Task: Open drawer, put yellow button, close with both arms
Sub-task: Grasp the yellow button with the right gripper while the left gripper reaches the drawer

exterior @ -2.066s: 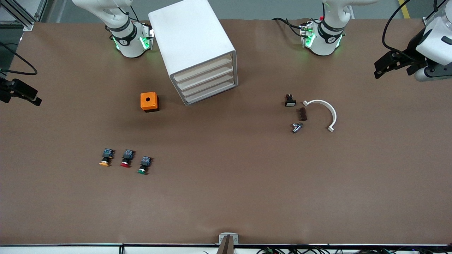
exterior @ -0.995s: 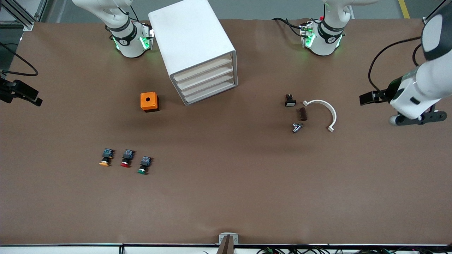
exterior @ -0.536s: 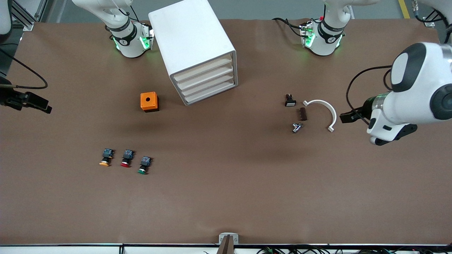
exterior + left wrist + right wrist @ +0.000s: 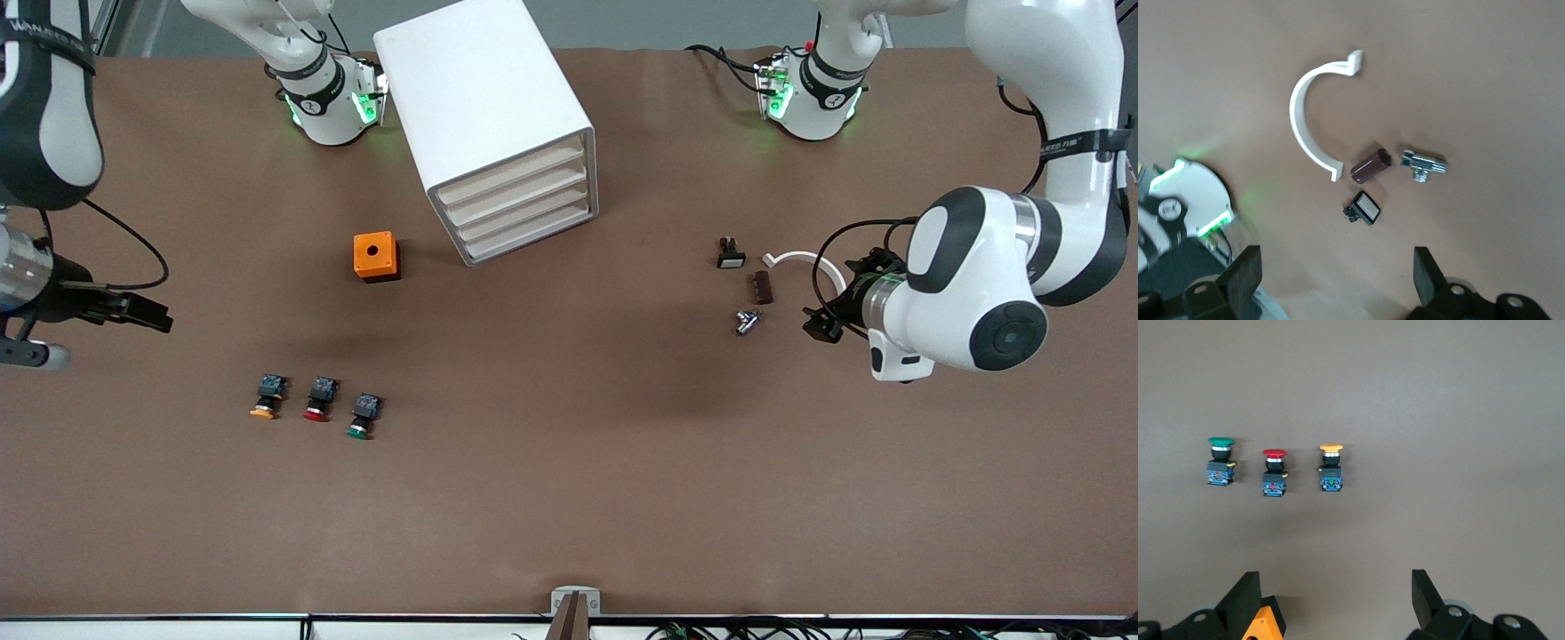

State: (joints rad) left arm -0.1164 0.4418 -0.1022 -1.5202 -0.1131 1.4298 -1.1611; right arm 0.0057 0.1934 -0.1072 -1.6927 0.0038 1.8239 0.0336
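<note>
The white cabinet [image 4: 484,107] stands near the robots' bases, and its topmost drawer [image 4: 510,177] is pushed in flush like the three under it. The yellow button [image 4: 264,398] [image 4: 1331,467] lies on the mat nearer the front camera, toward the right arm's end, in a row with a red-capped switch [image 4: 317,400] and a green-capped switch [image 4: 363,418]. My right gripper [image 4: 151,313] [image 4: 1336,587] hangs open and empty over bare mat at that end, apart from the buttons. My left gripper [image 4: 823,322] [image 4: 1336,267] hangs open and empty over the white curved clip [image 4: 827,271].
An orange box with a hole [image 4: 376,256] sits beside the cabinet, toward the right arm's end. Toward the left arm's end lie a black switch [image 4: 730,254], a brown block [image 4: 762,287] and a metal fitting [image 4: 748,321]. Bare mat fills the table's middle and front.
Both arms have swung in from the table's ends. The left gripper came over the white clip, and the right gripper moved inward. Nothing on the table has moved.
</note>
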